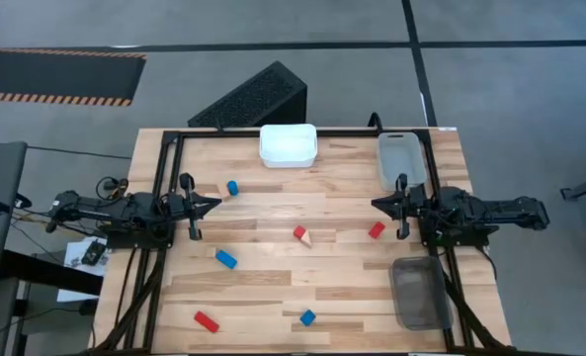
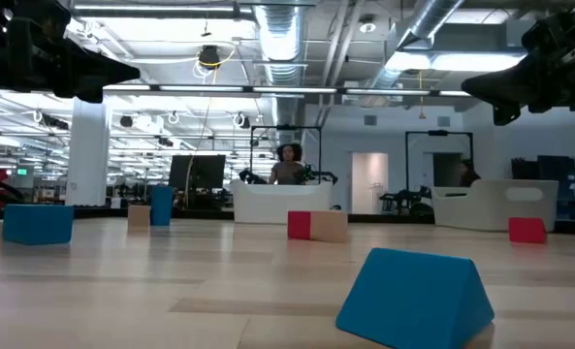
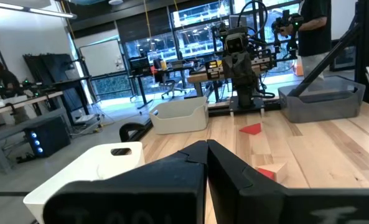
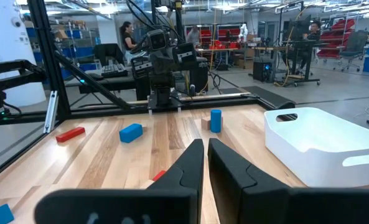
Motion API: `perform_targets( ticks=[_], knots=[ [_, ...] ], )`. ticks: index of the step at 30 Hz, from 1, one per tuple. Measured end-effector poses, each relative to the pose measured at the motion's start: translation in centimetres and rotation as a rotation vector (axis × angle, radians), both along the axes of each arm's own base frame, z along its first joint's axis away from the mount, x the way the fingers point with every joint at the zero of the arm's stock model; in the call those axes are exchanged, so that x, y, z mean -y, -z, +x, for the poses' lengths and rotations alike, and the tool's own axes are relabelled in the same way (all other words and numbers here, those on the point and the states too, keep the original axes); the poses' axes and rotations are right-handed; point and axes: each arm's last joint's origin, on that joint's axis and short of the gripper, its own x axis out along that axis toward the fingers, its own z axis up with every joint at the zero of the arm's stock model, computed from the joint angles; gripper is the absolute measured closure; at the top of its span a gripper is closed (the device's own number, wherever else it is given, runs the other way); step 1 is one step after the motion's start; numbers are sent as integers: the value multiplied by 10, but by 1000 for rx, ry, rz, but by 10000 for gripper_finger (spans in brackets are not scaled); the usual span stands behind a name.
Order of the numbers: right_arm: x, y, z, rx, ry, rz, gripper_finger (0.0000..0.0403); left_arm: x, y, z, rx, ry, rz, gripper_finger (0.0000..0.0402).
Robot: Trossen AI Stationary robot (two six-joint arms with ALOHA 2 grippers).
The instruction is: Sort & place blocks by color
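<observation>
At the table's left edge we see the left gripper (image 1: 211, 205) hovering with its fingers pressed together on nothing, and opposite it, at the right edge, the right gripper (image 1: 378, 204) is slightly open and empty as well. Between them the blocks lie scattered on the table (image 1: 273, 287): a blue cylinder (image 1: 232, 187) near the left gripper, a red block (image 1: 376, 229) near the right one, and a red block touching a pale wedge (image 1: 303, 235) at centre, though we cannot quite tell their shapes. Farther off lie a blue block (image 1: 225, 258), a red bar (image 1: 206, 320) and a blue wedge (image 1: 307, 317). At the far edge sits a white bin (image 1: 289, 144).
</observation>
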Motion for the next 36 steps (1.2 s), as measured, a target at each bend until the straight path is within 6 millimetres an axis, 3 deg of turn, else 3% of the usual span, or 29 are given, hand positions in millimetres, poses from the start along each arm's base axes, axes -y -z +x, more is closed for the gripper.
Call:
perform_targets(
  ticks=[12, 26, 31, 36],
  knots=[
    [0, 0, 0, 0, 0, 0, 351, 0, 0, 0, 15, 1, -70, 401],
    [6, 0, 0, 0, 63, 0, 351, -8, -23, -7, 160, -303, 149, 401],
    [12, -1, -1, 8, 143, 1, 351, -8, -23, -7, 149, -312, 175, 401],
    [14, -1, -2, 37, 161, 111, 351, -12, -24, -9, 130, -422, 202, 401]
  ],
)
